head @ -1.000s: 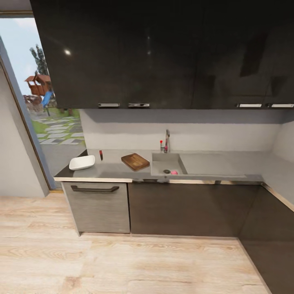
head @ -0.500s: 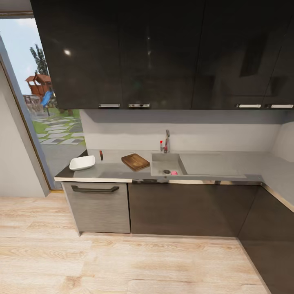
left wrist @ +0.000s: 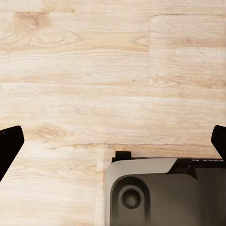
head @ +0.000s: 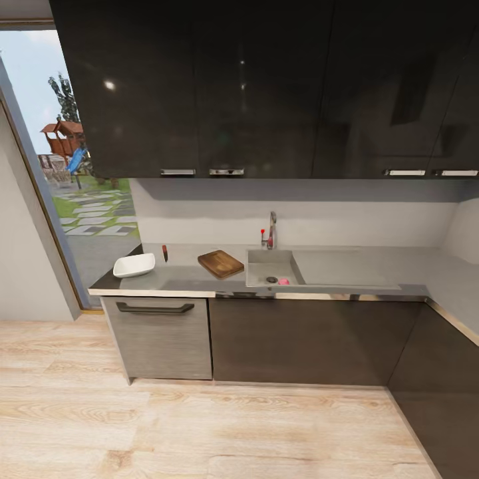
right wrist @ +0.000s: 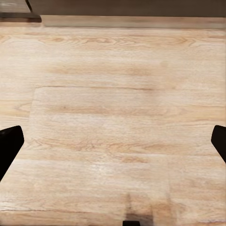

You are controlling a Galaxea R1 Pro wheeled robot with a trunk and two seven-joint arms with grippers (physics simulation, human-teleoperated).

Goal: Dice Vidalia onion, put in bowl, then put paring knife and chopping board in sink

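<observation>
Grey glossy metallic countertop (head: 186,276) carries a white square bowl (head: 134,265) at its left end, a small red-handled paring knife (head: 165,253) behind it, and a dark-brown wooden chopping board (head: 220,263) just beside the stainless-steel sink (head: 269,266). Inside the basin, near the drain, sits the small pinkish-red Vidalia onion (head: 284,281). Over light wooden floor (right wrist: 113,117), the left gripper (left wrist: 113,143) and right gripper (right wrist: 113,141) both hang spread wide (nothing between their fingers).

Daylight enters through the doorway (head: 80,166); the floor (head: 199,426) is bright and evenly lit. The dark wall cupboards (head: 266,86) carry small glare spots and cast a soft shadow on the wall. The render is slightly soft, and lines bend at the edges.
</observation>
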